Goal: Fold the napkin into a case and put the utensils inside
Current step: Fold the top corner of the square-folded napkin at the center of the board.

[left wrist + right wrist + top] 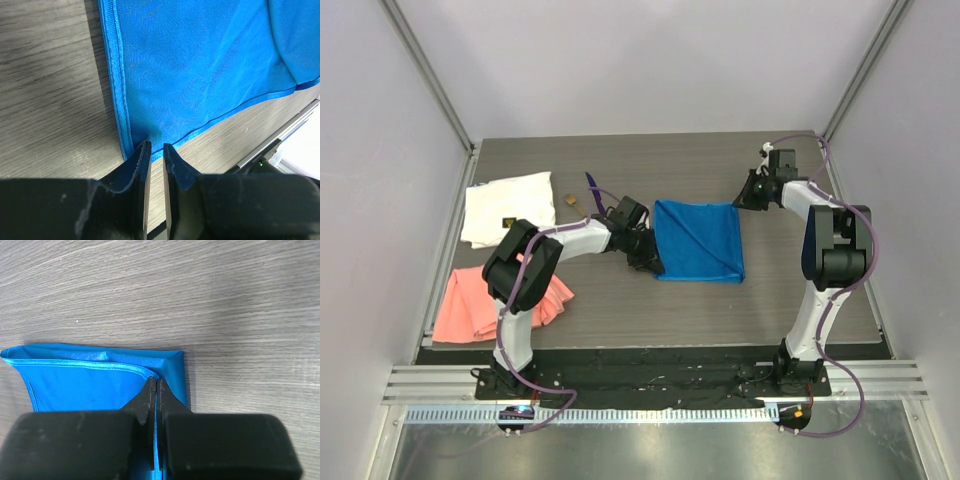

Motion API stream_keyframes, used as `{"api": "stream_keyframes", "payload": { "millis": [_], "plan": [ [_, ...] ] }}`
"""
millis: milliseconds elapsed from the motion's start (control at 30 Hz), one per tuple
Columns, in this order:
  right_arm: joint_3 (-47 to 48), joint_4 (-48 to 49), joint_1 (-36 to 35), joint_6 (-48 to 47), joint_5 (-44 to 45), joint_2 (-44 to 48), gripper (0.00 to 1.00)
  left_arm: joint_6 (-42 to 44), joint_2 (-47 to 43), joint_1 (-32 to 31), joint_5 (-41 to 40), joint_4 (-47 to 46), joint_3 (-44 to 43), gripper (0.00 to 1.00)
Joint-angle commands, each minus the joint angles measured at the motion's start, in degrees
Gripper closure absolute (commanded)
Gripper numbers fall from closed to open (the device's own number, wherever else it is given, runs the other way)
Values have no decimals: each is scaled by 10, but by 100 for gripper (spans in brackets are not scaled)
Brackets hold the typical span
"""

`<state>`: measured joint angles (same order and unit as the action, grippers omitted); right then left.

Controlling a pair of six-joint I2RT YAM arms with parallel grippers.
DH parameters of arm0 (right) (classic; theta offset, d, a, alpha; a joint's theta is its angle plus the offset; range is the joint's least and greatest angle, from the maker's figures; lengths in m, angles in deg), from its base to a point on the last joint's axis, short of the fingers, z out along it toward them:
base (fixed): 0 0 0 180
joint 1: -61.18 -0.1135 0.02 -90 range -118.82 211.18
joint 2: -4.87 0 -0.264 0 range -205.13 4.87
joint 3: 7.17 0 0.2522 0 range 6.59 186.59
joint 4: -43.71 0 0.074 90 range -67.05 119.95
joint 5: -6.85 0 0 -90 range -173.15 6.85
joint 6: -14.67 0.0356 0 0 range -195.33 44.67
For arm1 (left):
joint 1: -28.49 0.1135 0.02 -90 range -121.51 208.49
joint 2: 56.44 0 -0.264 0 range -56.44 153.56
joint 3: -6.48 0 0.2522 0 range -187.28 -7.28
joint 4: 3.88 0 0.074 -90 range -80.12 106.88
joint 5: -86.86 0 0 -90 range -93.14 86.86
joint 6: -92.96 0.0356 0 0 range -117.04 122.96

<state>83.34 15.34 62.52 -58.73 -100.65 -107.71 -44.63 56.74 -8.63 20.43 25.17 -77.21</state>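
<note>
Left gripper (156, 150): jaws a narrow slit apart, released, nothing visibly between them. Tips low over the table (620, 320), right at the near-left corner of the napkin (200, 75); touching the hem or just short of it, can't tell

Right gripper (155, 382): clenched tight, grasping the napkin. Blue hem of the top layer is pinched between the pads and runs down between the fingers, just inside the napkin's far-right corner

Napkin: flat on the table, a bit right of centre, apart from every edge. Folded over, two layers show at the far-right corner. Outline close to square, so no clear long axis; sides run roughly parallel to the table edges, near-right corner comes to a sharper point

Both outside the napkin, left of it toward the far edge: purple utensil (592, 188), long axis running far-to-near, slightly slanted; green-and-tan utensil (576, 201) just beside it, tan end toward the white cloth (505, 208), rest too small to read

White cloth lies at the left edge; pink cloth (480, 305) at the near-left corner, partly under the left arm (535, 265)
</note>
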Motion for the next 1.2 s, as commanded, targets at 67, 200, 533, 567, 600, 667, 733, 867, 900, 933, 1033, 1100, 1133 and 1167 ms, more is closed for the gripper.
{"api": "stream_keyframes", "payload": {
  "millis": [67,200,533,567,600,667,733,867,900,933,1033,1100,1133,1167],
  "plan": [
    [30,7,1,-17,0,-14,99,5,-1,-1,-1,-4,-9,81],
    [42,6,1,-12,-3,-26,99,5,-1,-1,-1,-3,-11,81],
    [54,3,3,-10,11,-31,97,6,2,-1,0,-3,-10,81],
    [57,2,4,-10,11,-33,97,6,1,-1,-1,-3,-10,81],
    [58,1,4,-10,11,-34,96,6,1,-1,-1,-3,-10,81],
    [64,-4,5,-10,11,-40,94,5,1,-1,0,-2,-13,81],
    [68,-15,6,-11,16,-40,89,6,-2,-1,4,4,-19,81],
    [87,-48,8,-16,53,-12,66,8,-24,-1,9,23,-51,69],
    [95,-66,8,-19,61,-5,62,8,-30,-1,9,27,-60,66],
    [100,-97,8,-22,68,6,60,6,-37,0,16,31,-68,60],
    [91,-138,8,-22,107,56,50,-11,-40,12,39,21,-102,58],
    [61,-152,8,-1,101,100,50,-44,-20,24,60,-13,-130,61],
    [44,-147,8,9,87,119,50,-57,-7,38,70,-31,-141,67],
    [-7,-134,8,17,68,139,50,-84,6,45,88,-50,-164,70]
  ]
}}
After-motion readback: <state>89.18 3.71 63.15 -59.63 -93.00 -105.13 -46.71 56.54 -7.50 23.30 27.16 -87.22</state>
